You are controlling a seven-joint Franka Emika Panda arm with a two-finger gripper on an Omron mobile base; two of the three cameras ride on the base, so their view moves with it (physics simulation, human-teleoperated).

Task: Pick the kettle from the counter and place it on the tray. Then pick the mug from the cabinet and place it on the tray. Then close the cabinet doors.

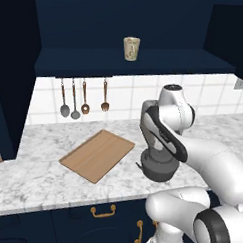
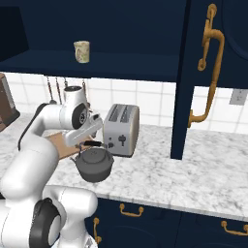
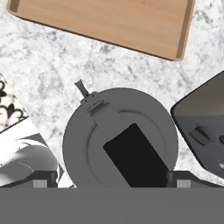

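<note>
The dark grey kettle (image 3: 87, 144) stands on the marbled counter (image 1: 41, 175) just right of the wooden tray (image 1: 98, 154), which lies bare. My gripper (image 3: 111, 180) hangs straight above the kettle (image 2: 95, 164), open, with one fingertip (image 3: 43, 179) on each side of its black handle (image 3: 135, 157); I cannot tell whether they touch it. In the left base view my arm hides the kettle's handle. The beige mug (image 1: 131, 48) stands upright on the shelf of the open navy cabinet (image 1: 86, 62). One cabinet door (image 2: 227, 72) swings out at the right.
A silver toaster (image 2: 121, 130) stands right behind the kettle, close to my hand. Several utensils (image 1: 74, 99) hang on the tiled wall under the cabinet. Navy drawers with brass handles (image 1: 103, 210) run below the counter edge.
</note>
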